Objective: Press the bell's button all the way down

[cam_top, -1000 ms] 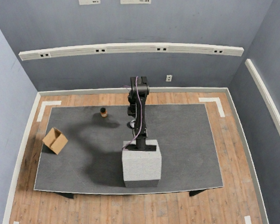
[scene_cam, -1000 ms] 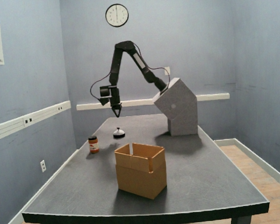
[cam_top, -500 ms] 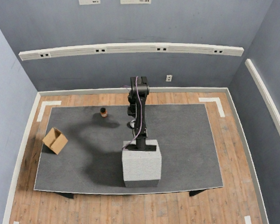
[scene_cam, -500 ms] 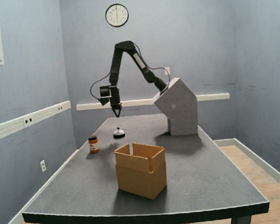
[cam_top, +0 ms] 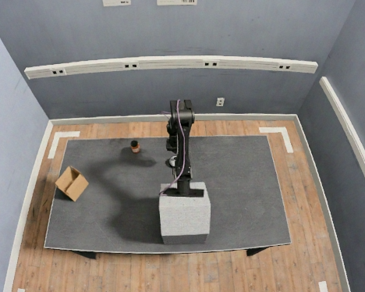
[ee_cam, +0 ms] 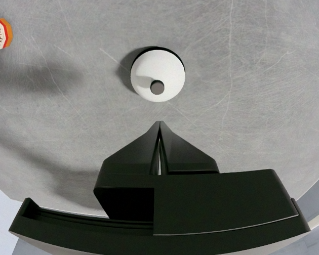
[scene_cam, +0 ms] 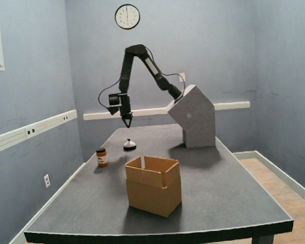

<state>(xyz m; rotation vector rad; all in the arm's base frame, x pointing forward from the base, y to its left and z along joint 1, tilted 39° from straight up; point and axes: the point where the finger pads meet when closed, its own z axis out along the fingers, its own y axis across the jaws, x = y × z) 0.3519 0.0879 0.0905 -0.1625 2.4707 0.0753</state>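
My gripper [scene_cam: 127, 125], clenched on nothing, hangs above the white bell [scene_cam: 130, 145] near the bench's far edge; its grey button [ee_cam: 157, 87] stands untouched.

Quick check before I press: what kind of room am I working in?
Likely a small lab or office test room: blue walls with a clock, outlet raceways, and one grey table carrying the arm's pedestal.
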